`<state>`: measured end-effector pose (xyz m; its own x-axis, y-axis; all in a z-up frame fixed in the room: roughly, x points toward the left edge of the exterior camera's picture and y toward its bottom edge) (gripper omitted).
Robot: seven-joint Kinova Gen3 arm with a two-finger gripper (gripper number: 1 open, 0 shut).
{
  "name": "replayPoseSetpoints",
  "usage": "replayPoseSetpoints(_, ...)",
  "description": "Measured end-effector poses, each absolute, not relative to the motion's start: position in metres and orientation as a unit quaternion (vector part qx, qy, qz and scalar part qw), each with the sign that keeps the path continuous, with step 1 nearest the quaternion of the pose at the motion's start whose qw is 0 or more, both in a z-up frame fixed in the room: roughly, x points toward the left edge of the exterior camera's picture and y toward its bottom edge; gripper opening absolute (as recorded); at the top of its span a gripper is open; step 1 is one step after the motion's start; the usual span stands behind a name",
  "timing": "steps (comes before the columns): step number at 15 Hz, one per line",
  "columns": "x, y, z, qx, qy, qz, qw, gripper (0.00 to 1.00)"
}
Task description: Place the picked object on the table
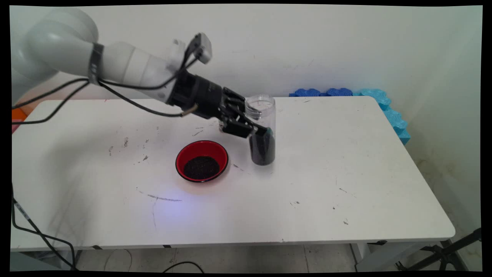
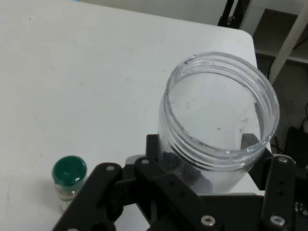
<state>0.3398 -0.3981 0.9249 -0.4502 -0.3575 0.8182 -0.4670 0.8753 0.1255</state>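
Observation:
A clear plastic jar [image 1: 261, 109] with no lid is held upright above the white table [image 1: 346, 161], just right of centre. A dark, grainy fill lies in its lower part. My gripper [image 1: 262, 133] reaches in from the left and is shut on the jar at mid height, one finger on each side. In the hand view the jar [image 2: 219, 108] fills the space between the fingers [image 2: 153, 146] of the gripper [image 2: 202, 144], its open mouth facing the camera. A red bowl [image 1: 202, 160] holding dark grains sits to the jar's left. A small green-capped bottle [image 2: 69, 177] stands on the table beside the gripper.
Blue foam pieces [image 1: 333, 92] line the table's back right edge and run down its right side [image 1: 396, 120]. An orange object [image 1: 17, 114] shows at the far left. Black cables [image 1: 127, 100] hang under the arm. The table surface carries scuff marks.

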Motion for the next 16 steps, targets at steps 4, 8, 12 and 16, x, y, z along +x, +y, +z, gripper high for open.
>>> replayPoseSetpoints(4, 0.327, -0.399, 0.903, 0.257, -0.85, 0.055, 0.456, 0.0)
replayPoseSetpoints(8, 0.318, -0.4, 0.884, 0.272, -0.851, 0.054, 0.447, 0.0)
replayPoseSetpoints(12, 0.311, -0.4, 0.868, 0.292, -0.848, 0.053, 0.439, 0.0)
replayPoseSetpoints(16, 0.306, -0.399, 0.856, 0.308, -0.846, 0.054, 0.432, 0.0)
